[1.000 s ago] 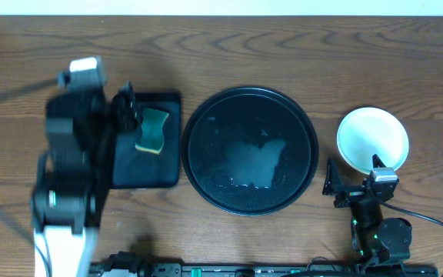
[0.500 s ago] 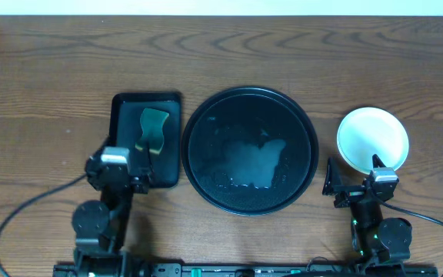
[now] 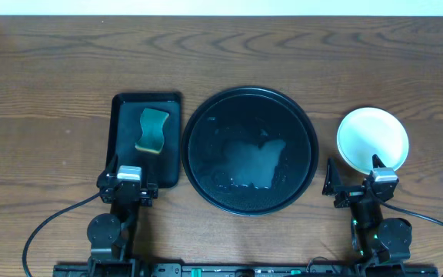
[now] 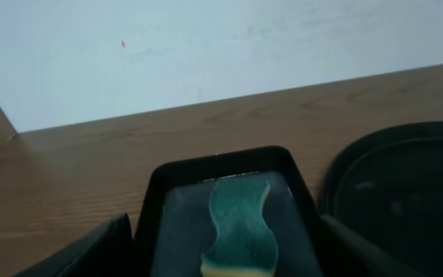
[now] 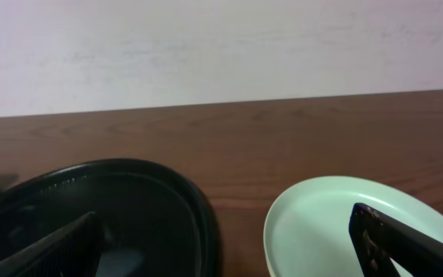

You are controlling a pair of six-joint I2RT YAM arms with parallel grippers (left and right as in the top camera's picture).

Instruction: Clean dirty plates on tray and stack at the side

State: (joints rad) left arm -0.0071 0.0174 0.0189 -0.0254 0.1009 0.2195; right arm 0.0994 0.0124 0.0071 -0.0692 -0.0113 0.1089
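The round black tray (image 3: 249, 90) lies mid-table with nothing on it but a wet sheen; its rim also shows in the left wrist view (image 4: 406, 135) and the right wrist view (image 5: 168, 175). To its right, off the tray, sits a pale mint plate (image 3: 373, 137) (image 5: 329, 223); I cannot tell whether others lie under it. My left gripper (image 3: 128, 185) (image 4: 225, 258) rests open at the near edge, facing the small tray. Also open and empty, my right gripper (image 3: 352, 177) (image 5: 229, 246) sits between the tray and the plate.
A small black rectangular tray (image 3: 121, 154) (image 4: 156, 192) left of the round tray holds a green and yellow sponge (image 3: 152, 130) (image 4: 241, 223). Cables and the arm bases line the table's near edge. A white wall stands behind the table.
My left arm has pulled back from over the rectangular tray to the table's near edge, open, leaving the sponge lying in that tray. The right arm has not moved.
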